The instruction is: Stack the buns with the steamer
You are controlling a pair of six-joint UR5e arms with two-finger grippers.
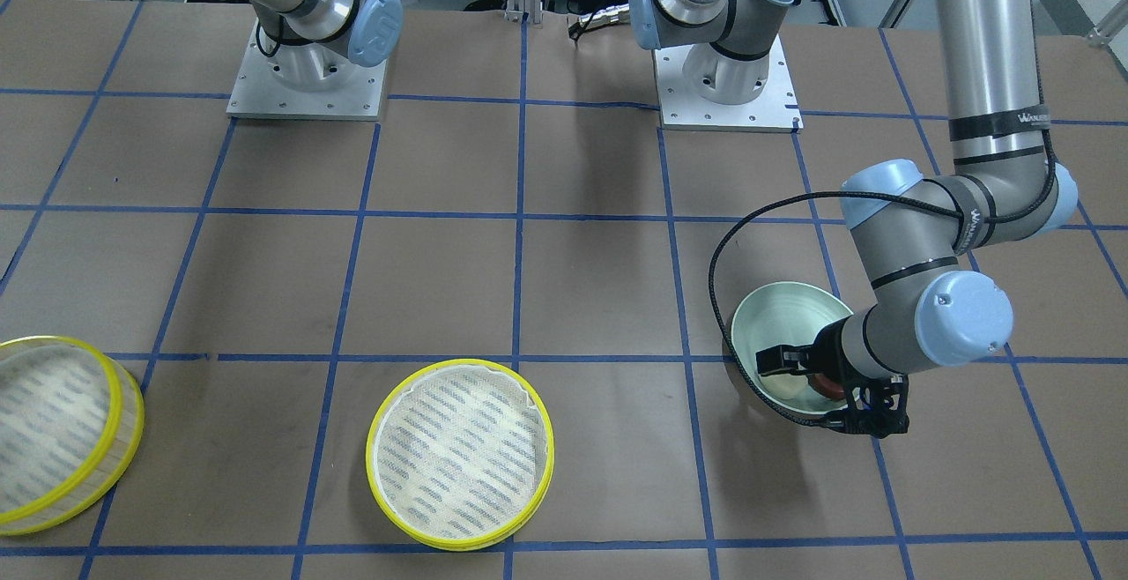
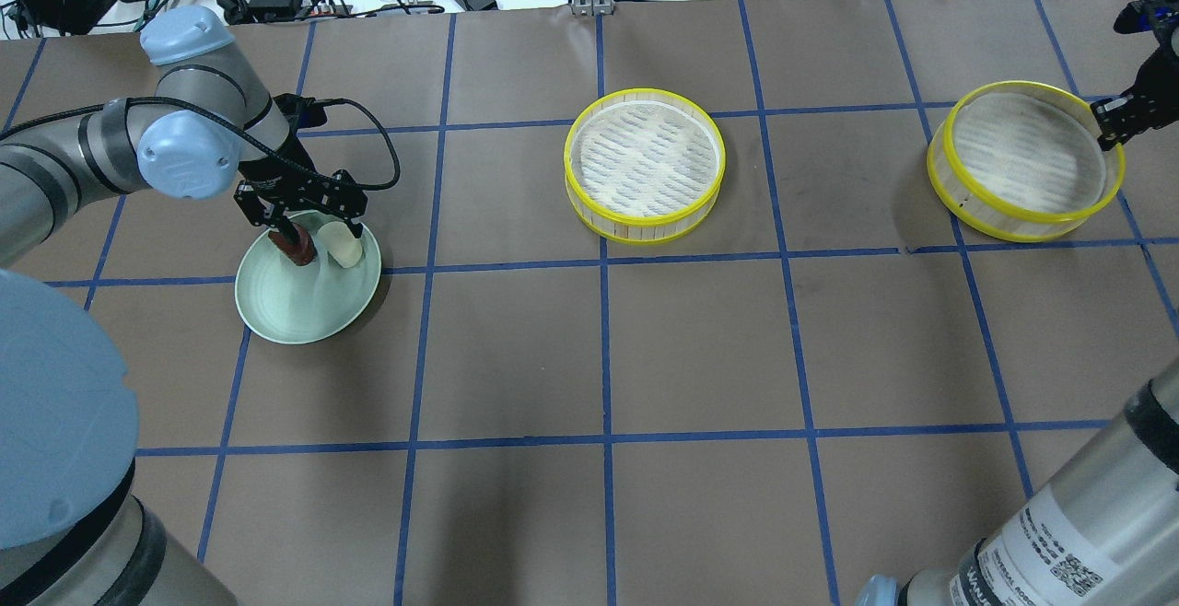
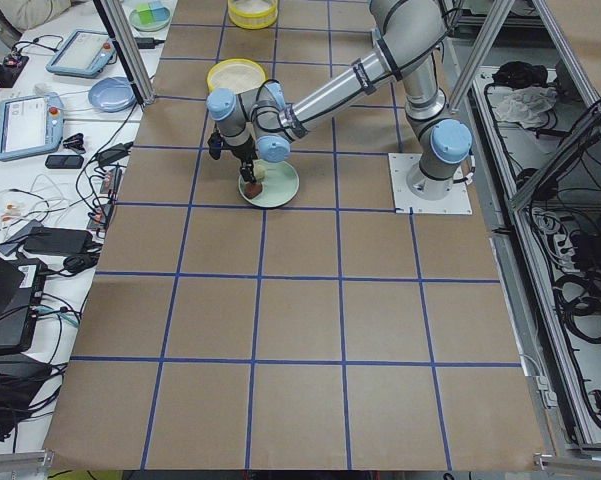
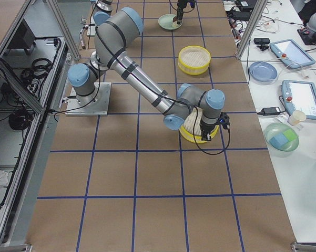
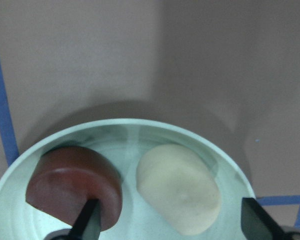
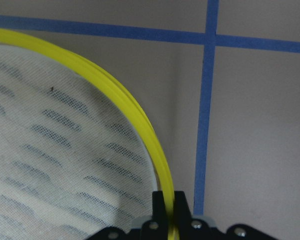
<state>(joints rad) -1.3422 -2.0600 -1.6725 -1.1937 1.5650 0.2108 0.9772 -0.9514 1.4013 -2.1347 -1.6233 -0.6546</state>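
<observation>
On the left arm's black band (image 1: 1005, 126) I read lettering starting "WAN"; the rest is too small. Now the pale green plate (image 2: 276, 316): 2 buns inside, brown bun (image 5: 72, 182) beside cream bun (image 5: 179, 192). The left gripper (image 5: 169, 212) is spread, with the cream one between its fingers. The right gripper (image 6: 168, 200) pinches the yellow rim of the taller steamer tier (image 2: 1013, 219), and the shallow tier (image 2: 636, 224) sits mid-table.

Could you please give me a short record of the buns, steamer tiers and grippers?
buns: cream bun and brown bun side by side on green plate
left gripper: open, cream bun between its fingers
right gripper: shut on taller tier, at its yellow rim
shallow tier: empty, mid-table
</observation>
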